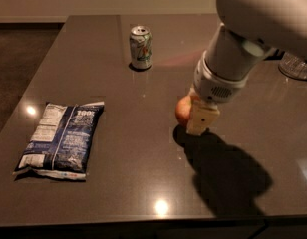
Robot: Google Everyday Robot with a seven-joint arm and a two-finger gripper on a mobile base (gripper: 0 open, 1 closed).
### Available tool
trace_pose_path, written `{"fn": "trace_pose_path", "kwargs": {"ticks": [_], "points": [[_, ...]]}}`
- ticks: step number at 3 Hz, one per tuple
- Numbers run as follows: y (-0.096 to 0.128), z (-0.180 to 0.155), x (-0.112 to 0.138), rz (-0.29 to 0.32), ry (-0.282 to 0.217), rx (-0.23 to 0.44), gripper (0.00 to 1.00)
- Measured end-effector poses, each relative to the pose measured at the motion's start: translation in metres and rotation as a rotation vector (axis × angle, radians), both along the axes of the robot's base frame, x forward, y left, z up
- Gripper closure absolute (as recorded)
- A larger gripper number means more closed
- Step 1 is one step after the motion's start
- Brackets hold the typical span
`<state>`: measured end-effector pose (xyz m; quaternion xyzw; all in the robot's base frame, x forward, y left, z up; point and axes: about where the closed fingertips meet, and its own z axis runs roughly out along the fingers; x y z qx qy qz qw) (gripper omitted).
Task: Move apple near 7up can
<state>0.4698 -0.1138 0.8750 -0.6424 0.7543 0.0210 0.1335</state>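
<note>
The red-orange apple (183,110) is right of the table's middle, mostly hidden behind my gripper (193,116). The gripper comes down from the big white arm at the upper right and is shut on the apple, with one cream finger (202,119) in front of it. The apple hangs just above the dark table (143,183), with its shadow below. The white and green 7up can (140,47) stands upright at the back, well up and left of the apple and apart from it.
A dark blue chip bag (61,138) lies flat at the front left. A clear glass object (296,66) sits at the right edge. The table's front edge runs along the bottom and its left edge slants at the left.
</note>
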Motion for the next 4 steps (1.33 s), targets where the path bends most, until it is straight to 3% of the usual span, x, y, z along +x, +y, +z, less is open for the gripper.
{"fn": "trace_pose_path", "kwargs": {"ticks": [1,4], "points": [[0.005,0.019,0.039,-0.054,-0.006,-0.007,1.0],[0.027,0.033,0.169,-0.26,-0.043,0.046,1.0]]}}
